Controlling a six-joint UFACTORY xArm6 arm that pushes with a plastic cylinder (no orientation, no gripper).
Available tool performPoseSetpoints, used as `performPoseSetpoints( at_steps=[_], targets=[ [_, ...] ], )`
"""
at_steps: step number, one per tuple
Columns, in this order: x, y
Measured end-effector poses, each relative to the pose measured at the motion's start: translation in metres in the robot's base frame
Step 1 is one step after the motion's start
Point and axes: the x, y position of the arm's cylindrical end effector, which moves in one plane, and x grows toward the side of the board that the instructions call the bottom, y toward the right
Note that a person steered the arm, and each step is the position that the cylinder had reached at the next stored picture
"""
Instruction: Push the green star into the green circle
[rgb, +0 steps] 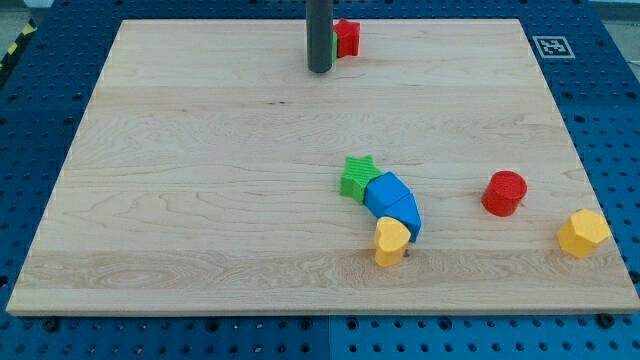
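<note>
The green star (355, 178) lies right of the board's middle, touching a blue block (384, 190) on its right. My tip (319, 70) rests near the view's top edge, far above the star and a little to its left. A thin strip of a green block (333, 44) shows just right of the rod, pressed against a red block (347, 37). The rod hides most of the green block, so I cannot make out its shape.
A second blue block (407, 214) adjoins the first, with a yellow heart-like block (391, 241) just below them. A red cylinder (504, 193) and a yellow hexagon (583, 233) lie at the view's right. A tag marker (552, 46) sits at the top right corner.
</note>
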Motion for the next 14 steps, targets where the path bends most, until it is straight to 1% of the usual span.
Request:
performPoseSetpoints(
  at_steps=[2, 3, 4, 5, 6, 7, 8, 9, 10, 11, 12, 13, 14],
  targets=[
    [0.07, 0.033],
    [0.101, 0.068],
    [0.121, 0.136],
    [0.168, 0.171],
    [0.213, 0.171],
    [0.238, 0.145],
    [0.233, 0.097],
    [0.23, 0.077],
    [0.226, 0.043],
    [0.21, 0.029],
    [0.189, -0.001],
    [0.163, -0.015],
    [0.163, -0.039]
  ],
)
